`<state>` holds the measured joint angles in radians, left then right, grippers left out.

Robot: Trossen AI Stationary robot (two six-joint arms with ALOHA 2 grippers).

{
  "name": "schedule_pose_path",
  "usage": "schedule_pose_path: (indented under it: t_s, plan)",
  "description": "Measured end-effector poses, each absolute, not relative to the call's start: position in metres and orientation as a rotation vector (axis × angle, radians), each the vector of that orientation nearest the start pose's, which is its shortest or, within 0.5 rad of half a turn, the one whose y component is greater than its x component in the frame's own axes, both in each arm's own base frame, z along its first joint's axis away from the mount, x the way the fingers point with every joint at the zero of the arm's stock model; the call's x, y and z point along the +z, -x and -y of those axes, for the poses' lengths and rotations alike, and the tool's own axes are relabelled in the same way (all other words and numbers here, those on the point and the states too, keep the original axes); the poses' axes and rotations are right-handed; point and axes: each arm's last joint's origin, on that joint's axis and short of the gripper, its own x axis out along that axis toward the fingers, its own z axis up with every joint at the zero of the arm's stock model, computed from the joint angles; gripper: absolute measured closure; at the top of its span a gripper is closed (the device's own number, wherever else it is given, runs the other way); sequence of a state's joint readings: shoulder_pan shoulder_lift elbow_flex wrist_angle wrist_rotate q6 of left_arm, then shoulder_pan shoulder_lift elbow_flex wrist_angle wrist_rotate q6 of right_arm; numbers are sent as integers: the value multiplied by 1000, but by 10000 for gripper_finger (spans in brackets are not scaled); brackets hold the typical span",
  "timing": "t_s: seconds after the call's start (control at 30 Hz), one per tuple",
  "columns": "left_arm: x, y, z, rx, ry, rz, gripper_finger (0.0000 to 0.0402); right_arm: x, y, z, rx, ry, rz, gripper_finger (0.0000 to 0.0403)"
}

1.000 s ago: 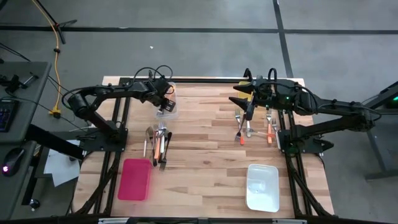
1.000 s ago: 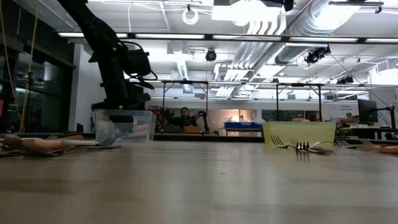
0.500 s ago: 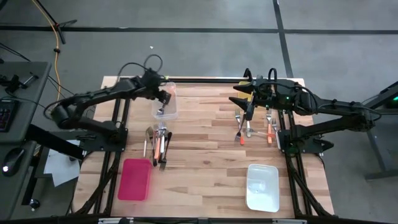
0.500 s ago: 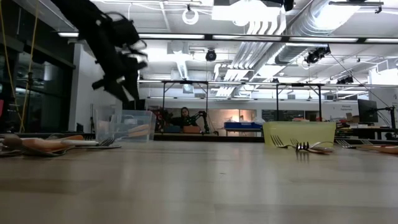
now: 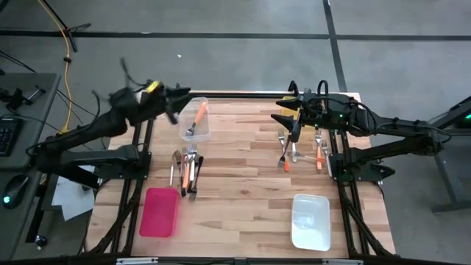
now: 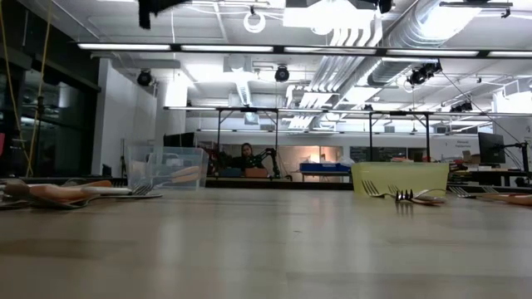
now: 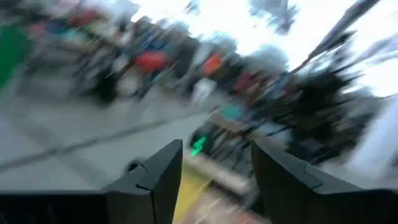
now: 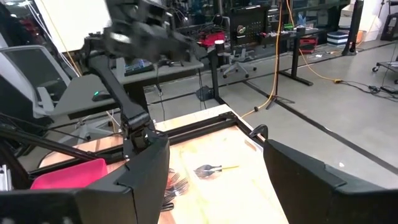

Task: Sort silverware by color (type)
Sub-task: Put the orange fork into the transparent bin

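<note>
Orange-handled metal fork (image 5: 195,120) lies in the clear plastic bin (image 5: 207,132) at tabletop's (image 5: 243,177) far-left edge. Left pincer (image 5: 174,103) beside bin, part open, empty; right pincer (image 5: 294,126) wide, empty, over right-hand forks (image 5: 288,151). More mixed forks (image 5: 188,165) mid-left. Prob. light, stiff, slick; grab mid-handle.

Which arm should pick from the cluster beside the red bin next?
Left. The left gripper is open and empty on that side of the table, nearer the cluster. The right gripper hovers over its own pile.
</note>
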<state>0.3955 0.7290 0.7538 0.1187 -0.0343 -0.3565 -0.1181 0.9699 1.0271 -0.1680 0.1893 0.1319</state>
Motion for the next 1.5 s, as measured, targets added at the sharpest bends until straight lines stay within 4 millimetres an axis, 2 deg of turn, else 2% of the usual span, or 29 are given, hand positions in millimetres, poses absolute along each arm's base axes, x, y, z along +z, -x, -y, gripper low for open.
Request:
schedule_pose_path:
  t_s: [0.13, 0.37, 0.53, 0.83, 1.03, 1.1, 1.23, 1.4, 1.5]
  plan:
    - [355, -143, -42, 280, 319, 312, 220, 385, -206, 30, -304, -126, -91, 157]
    - [330, -153, -21, 262, 227, 207, 220, 385, -206, 28, -261, -131, -93, 157]
    - [332, -156, -18, 279, 137, 220, 220, 385, -206, 28, -260, -138, -84, 157]
    - [332, -156, -18, 282, 133, 218, 220, 386, -206, 28, -264, -139, -77, 157]
    - [328, -156, -21, 379, 239, 202, 220, 386, -206, 28, -265, -141, -76, 157]
    - [323, -159, -22, 404, 291, 141, 220, 386, -206, 28, -266, -157, -75, 157]
    - [314, -168, -18, 436, 385, -99, 220, 386, -206, 28, -267, -173, -72, 157]
    - [299, -182, -3, 470, 503, -423, 232, 386, -206, 29, -268, -172, -73, 157]
    - [282, -187, 7, 519, 621, -589, 240, 386, -206, 29, -269, -171, -74, 157]
